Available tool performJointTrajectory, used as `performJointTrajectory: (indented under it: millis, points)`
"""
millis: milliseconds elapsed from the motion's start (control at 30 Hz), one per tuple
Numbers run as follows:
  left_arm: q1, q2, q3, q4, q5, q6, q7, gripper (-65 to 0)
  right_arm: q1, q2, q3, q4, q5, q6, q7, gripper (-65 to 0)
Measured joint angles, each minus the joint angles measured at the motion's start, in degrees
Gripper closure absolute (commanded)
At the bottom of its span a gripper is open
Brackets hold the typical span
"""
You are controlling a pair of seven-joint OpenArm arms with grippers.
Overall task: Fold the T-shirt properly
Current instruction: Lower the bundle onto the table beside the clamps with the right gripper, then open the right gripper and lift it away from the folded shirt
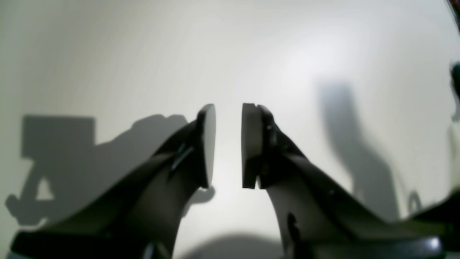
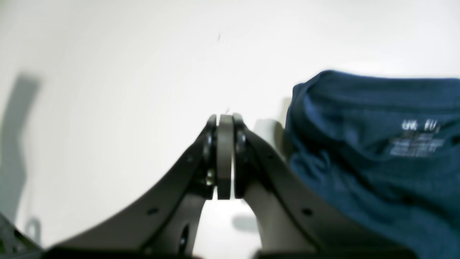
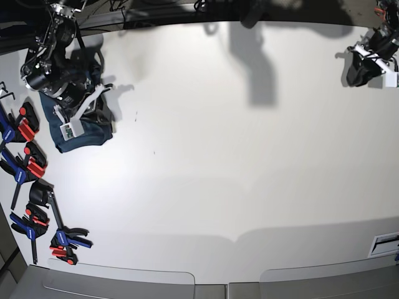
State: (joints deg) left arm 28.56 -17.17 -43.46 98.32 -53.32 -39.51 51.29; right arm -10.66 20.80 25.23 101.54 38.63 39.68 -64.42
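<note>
The T-shirt (image 2: 359, 151) is a dark navy bundle with a pale printed neck label (image 2: 417, 142). It lies at the table's far left in the base view, T-shirt (image 3: 84, 131). My right gripper (image 2: 225, 120) is shut, pads pressed together with nothing between them, just left of the cloth's edge. The right arm (image 3: 53, 68) hangs over the shirt. My left gripper (image 1: 229, 108) stands open with a narrow gap over bare white table, holding nothing. The left arm (image 3: 371, 56) is at the far right corner, far from the shirt.
Several blue and red clamps (image 3: 28, 165) lie along the table's left edge, with more clamps (image 3: 62, 240) near the front left corner. The white table (image 3: 237, 156) stretches between both arms. A small white item (image 3: 385, 243) sits at the front right edge.
</note>
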Motion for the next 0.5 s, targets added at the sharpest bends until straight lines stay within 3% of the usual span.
performJointTrajectory:
  millis: [133, 333, 500]
  points:
    - [3.5, 0.0, 0.0, 0.0, -3.7, 0.0, 0.5, -10.9, -0.2, 0.0, 0.0, 0.0, 1.6, 0.0, -3.1, 0.0]
    - [8.8, 0.0, 0.0, 0.1, -6.9, 0.0, 3.5, -10.9, -0.3, 0.0, 0.0, 0.0, 14.4, 0.0, -9.2, 0.0]
    - [13.8, -0.1, 0.0, 0.1, -7.3, 0.0, 4.3, -10.9, -0.3, 0.0, 0.0, 0.0, 20.4, 0.0, -13.3, 0.0]
